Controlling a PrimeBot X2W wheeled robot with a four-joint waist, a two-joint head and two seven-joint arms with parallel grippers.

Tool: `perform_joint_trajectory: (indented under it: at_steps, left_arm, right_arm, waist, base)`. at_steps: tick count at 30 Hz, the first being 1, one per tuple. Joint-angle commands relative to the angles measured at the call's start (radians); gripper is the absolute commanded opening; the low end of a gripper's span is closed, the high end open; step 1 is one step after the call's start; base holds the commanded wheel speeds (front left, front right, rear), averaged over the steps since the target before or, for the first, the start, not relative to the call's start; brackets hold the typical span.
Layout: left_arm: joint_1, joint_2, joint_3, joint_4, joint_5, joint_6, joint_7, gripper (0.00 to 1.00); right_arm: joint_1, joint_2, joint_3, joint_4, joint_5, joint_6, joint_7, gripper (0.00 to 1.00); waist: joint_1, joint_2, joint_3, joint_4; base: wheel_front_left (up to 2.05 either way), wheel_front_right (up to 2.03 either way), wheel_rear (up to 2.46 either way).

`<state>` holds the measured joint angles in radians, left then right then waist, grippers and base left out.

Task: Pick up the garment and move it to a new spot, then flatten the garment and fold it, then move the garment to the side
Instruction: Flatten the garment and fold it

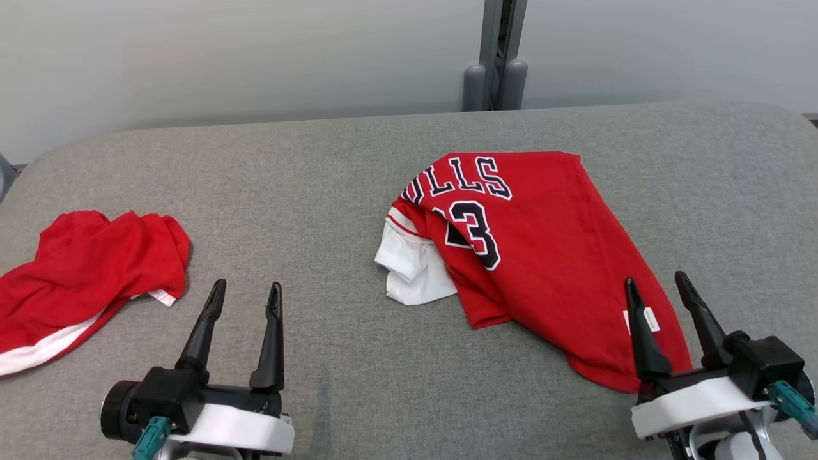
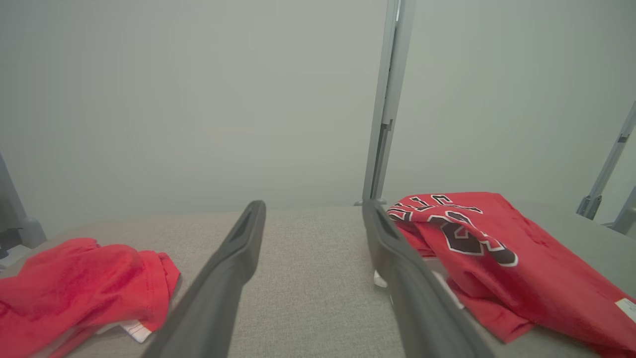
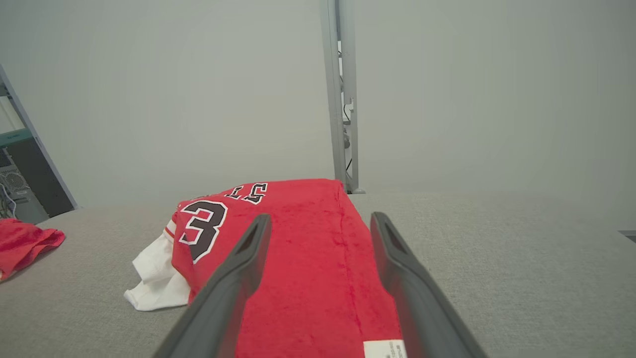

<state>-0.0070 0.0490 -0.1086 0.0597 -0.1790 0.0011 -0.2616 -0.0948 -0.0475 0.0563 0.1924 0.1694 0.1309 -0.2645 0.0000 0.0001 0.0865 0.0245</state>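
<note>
l end effector (image 1: 248,283) open; r end effector (image 1: 655,278) open over jersey (image 1: 543,243)

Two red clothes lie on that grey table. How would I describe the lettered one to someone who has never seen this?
Start at the grey padded table and look to its right half, by the right gripper. There lies the red jersey, bunched over white cloth. Unlike the unlettered red garment at the left, it bears dark white-edged letters and a number.
</note>
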Motion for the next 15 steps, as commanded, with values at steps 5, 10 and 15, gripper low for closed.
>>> perform_joint_trajectory:
  at_steps: [5,10,15]
  left_arm:
    - [-0.026,0.003,-0.017,0.004,0.012,-0.005,-0.003,1.00]
    - [-0.041,0.003,-0.017,0.009,0.017,-0.009,-0.003,1.00]
    - [-0.062,0.003,-0.020,0.016,0.024,-0.017,-0.003,1.00]
  right_arm:
    - [0.000,-0.006,-0.048,0.074,0.014,0.000,-0.002,1.00]
    - [-0.031,-0.006,-0.077,0.169,0.044,0.000,-0.002,1.00]
    - [-0.071,-0.007,-0.078,0.261,0.036,0.000,-0.002,1.00]
  waist:
    - [0.0000,-0.0001,0.031,0.019]
    - [0.0000,-0.0001,0.065,0.035]
    - [0.0000,-0.0001,0.100,0.052]
  base:
    - [0.00,0.00,0.00]
    - [0.00,0.00,0.00]
    - [0.00,0.00,0.00]
